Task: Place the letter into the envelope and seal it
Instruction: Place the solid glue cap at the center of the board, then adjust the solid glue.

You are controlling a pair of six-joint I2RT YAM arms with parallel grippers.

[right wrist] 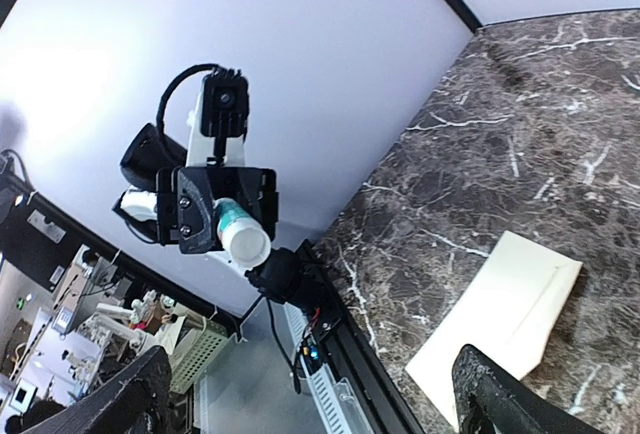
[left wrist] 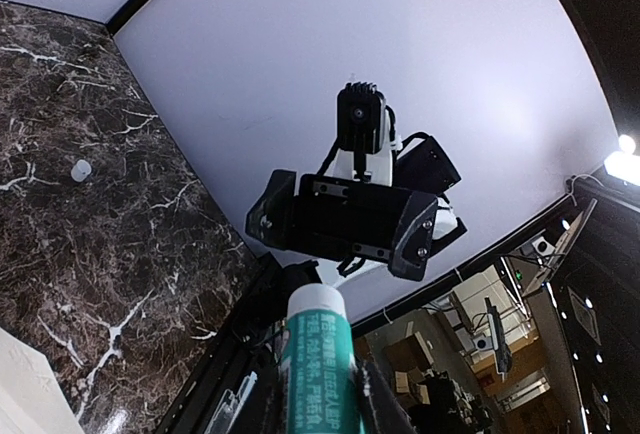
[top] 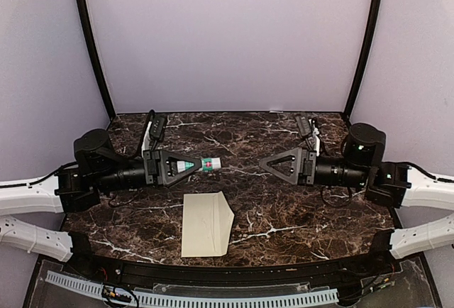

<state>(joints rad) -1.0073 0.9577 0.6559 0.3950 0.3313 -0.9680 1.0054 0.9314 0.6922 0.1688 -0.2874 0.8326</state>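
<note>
The cream envelope (top: 206, 224) lies flat on the marble table near the front edge, its pointed flap toward the right; it also shows in the right wrist view (right wrist: 500, 314). No separate letter is in view. My left gripper (top: 190, 167) hovers above the table behind the envelope, shut on a teal glue stick (top: 208, 164) with a white end that points right. The stick shows at the bottom of the left wrist view (left wrist: 318, 349) and in the right wrist view (right wrist: 243, 237). My right gripper (top: 268, 162) faces it from the right, open and empty, its fingertips (right wrist: 495, 394) wide apart.
A small white cap (left wrist: 81, 169) stands on the dark marble table (top: 284, 209). Black frame posts (top: 92, 45) rise at both back corners against the white walls. A perforated white rail (top: 213, 297) runs along the front edge.
</note>
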